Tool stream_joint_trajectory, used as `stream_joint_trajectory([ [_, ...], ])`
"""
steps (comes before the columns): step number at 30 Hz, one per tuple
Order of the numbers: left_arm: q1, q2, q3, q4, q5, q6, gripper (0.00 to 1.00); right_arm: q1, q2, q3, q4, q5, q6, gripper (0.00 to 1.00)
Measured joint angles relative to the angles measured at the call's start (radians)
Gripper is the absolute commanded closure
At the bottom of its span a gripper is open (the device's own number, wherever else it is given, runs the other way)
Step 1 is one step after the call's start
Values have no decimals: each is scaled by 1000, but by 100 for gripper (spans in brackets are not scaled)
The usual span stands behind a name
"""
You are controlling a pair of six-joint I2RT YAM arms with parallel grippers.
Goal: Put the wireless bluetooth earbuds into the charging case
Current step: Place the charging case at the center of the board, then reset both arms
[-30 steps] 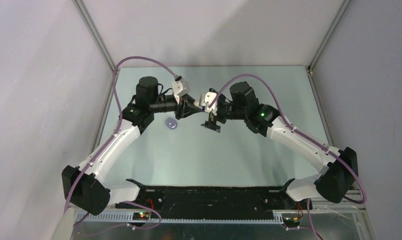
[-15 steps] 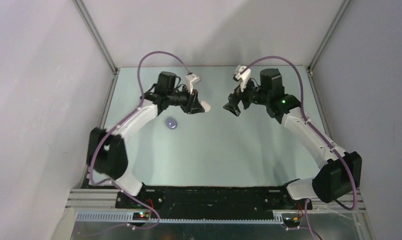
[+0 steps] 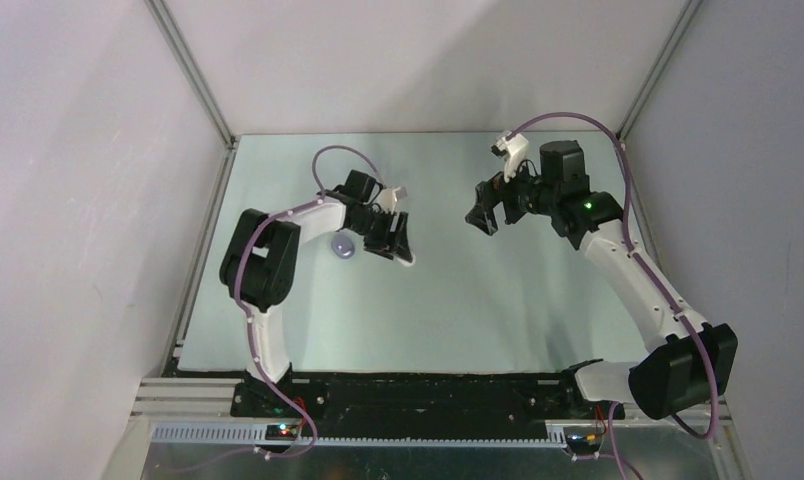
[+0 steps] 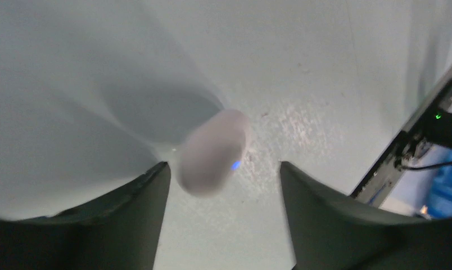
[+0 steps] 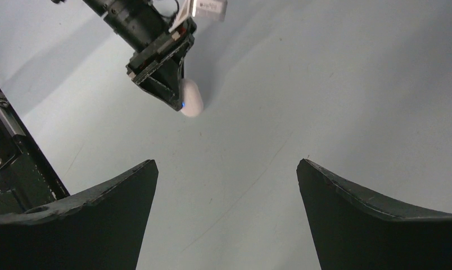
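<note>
The pale green table (image 3: 458, 300) bears a lilac disc (image 3: 344, 247).

I'm looking down on a pale grey-green surface (image 3: 458, 300), matte, faintly scuffed and speckled up close. Plain pale walls box it in: left wall (image 3: 78, 200), back wall (image 3: 418, 60), right wall (image 3: 753, 150). Bare metal posts (image 3: 190, 70) rise from the far corners. A black plate (image 3: 428, 390) runs along the near edge, with a slotted rail (image 3: 418, 432) below it. The light is soft, with blurred shadows. Off the edge sits a blue shape (image 4: 446, 194), perhaps a bin, too blurred to name.
</note>
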Motion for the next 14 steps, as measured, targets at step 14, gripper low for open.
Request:
stream_joint_trajectory([
  [14, 96, -359, 159, -107, -319, 126, 0, -2, 2, 127, -60, 555, 193, 1],
])
